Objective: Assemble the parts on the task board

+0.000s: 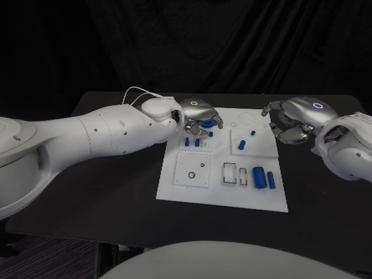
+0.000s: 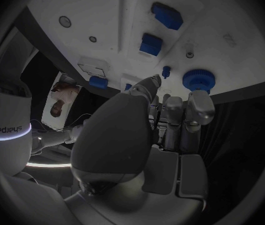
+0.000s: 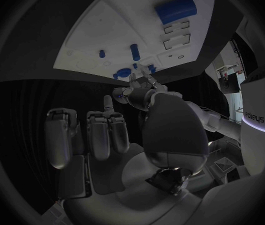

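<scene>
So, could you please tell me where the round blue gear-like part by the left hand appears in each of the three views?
Head view: the round blue part sits at the task board's far left corner, right beside the left hand.
Left wrist view: it lies just beyond the fingers.
Right wrist view: small, near the board's edge beside the left hand.
Shared landmark: the two large blue blocks.

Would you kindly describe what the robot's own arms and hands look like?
Both arms are glossy white with rounded shells. Each robot hand is silver metal with dark joints: the left robot hand, the right robot hand. Each carries a glowing ring on its back. A thin white cable loops at the left wrist.
</scene>
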